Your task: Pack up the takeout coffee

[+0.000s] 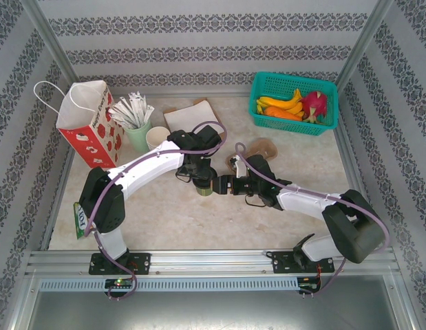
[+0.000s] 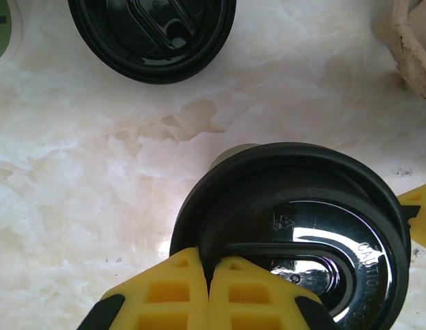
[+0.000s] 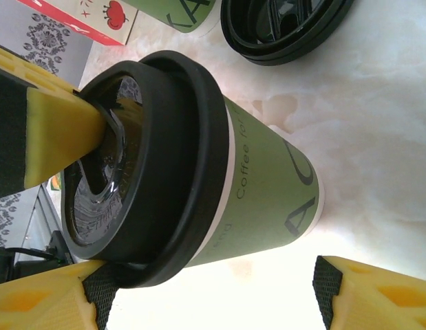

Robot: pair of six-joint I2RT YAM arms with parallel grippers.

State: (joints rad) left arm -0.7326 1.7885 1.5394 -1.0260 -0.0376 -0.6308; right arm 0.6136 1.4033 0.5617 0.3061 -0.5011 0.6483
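The left fingers [image 2: 168,292], pressed together, rest on the takeout coffee [image 3: 261,199]. The right fingers [image 3: 378,292] stand apart, flanking it.

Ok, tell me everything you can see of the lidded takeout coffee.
The takeout coffee is a green paper cup with dark lettering, capped by a glossy black plastic lid embossed with caution text. It stands upright on the marbled table, near its middle. The shut left gripper rests its tips on the lid; the open right gripper straddles the cup, one finger at the lid's rim, the other apart.
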